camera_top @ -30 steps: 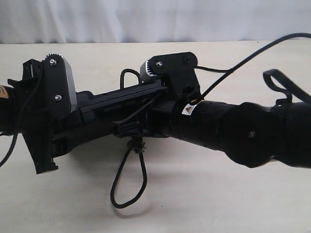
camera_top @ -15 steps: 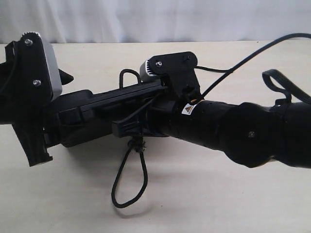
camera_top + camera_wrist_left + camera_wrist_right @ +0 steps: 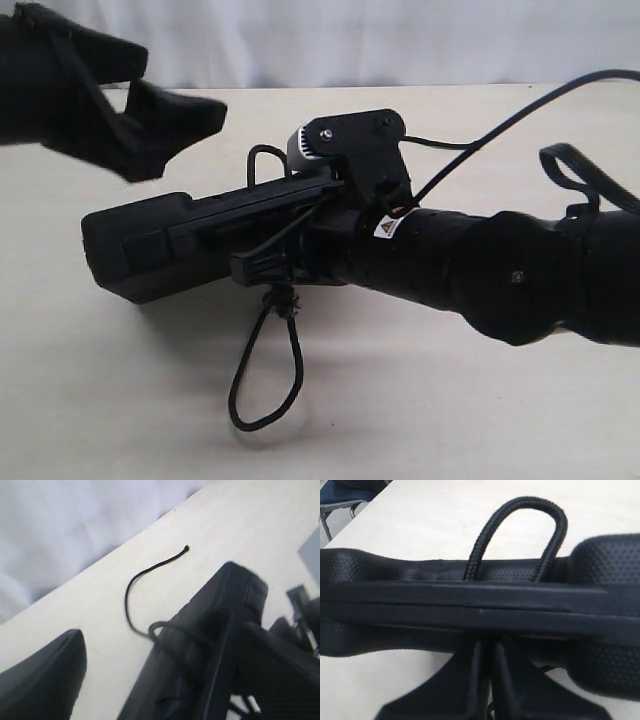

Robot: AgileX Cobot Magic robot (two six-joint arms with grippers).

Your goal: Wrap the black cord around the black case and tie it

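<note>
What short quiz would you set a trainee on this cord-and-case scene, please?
1. True or false: the left pincer is gripping the black case.
2. What holds the case up on its edge? A) the left pincer B) the right pincer C) nothing, it lies flat
3. Fill in: the free end of the black cord lies loose on the ___.

Key: 1 false, it is raised clear of the case and open. 2 B. 3 table.

Exterior view overlooks the table [image 3: 450, 420]; both wrist views, probably close, share the black case [image 3: 130, 245].
</note>
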